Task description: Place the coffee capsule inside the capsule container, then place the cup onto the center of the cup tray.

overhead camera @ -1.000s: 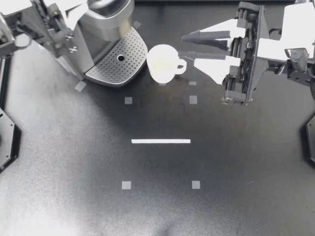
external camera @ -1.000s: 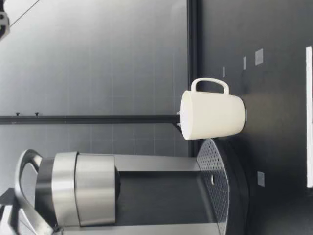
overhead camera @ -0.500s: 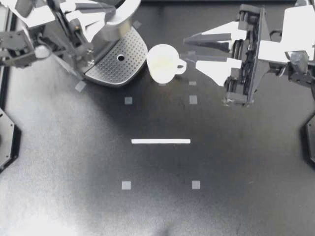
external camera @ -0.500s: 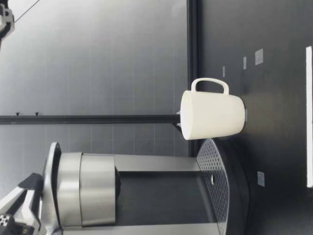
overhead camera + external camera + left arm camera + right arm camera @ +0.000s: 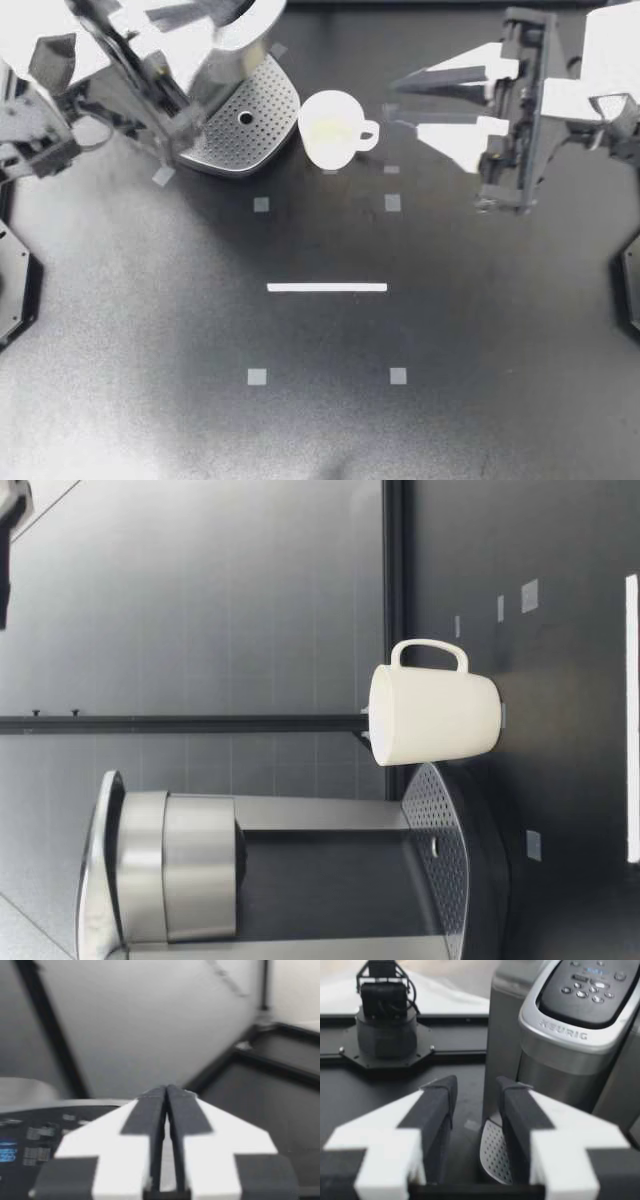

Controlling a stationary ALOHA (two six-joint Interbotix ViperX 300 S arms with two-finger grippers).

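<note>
White cup [image 5: 335,128] stood on the table [image 5: 320,430], just beside the cup tray [image 5: 262,110]. My right gripper [image 5: 392,93] was open high above the table. My left gripper [image 5: 183,15] was closed over the coffee machine [image 5: 238,52].

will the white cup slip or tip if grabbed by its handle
Cup looks rigid and glossy, so probably slippery; its thin handle may let it swing. Its base is narrower than its rim, so a high push could tip it.

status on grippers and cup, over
Left gripper shut, by silver coffee machine. Right gripper open, short of white ceramic cup. Cup on table beside perforated tray. Nothing between.
</note>
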